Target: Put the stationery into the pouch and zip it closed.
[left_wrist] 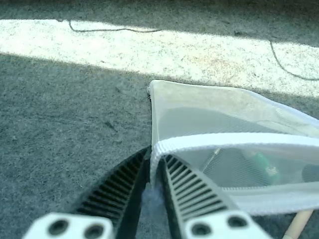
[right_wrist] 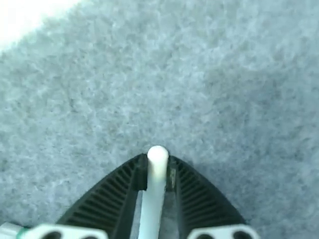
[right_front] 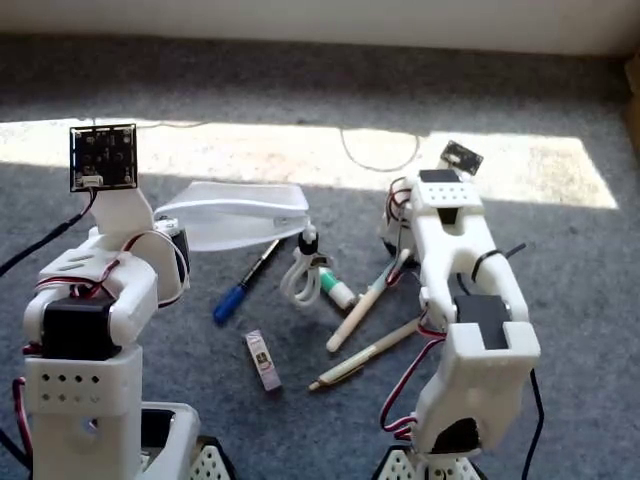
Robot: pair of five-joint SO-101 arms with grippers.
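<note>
A translucent white pouch (right_front: 238, 215) is held above the grey carpet, its mouth facing the stationery. My left gripper (left_wrist: 153, 172) is shut on the white hem of the pouch (left_wrist: 224, 124) at one end. My right gripper (right_wrist: 157, 172) is slightly open around the tip of a cream pen (right_wrist: 155, 189); in the high view this pen (right_front: 362, 308) slants down from the gripper (right_front: 398, 262) along the carpet. A blue pen (right_front: 243, 282), a white looped item (right_front: 303, 272), a green-and-white piece (right_front: 336, 291), a second cream pen (right_front: 365, 358) and a small eraser (right_front: 263, 360) lie between the arms.
A sunlit band of carpet (right_front: 300, 155) with a thin cable (right_front: 380, 160) runs behind the pouch. The arm bases (right_front: 80, 400) stand at the near edge on both sides.
</note>
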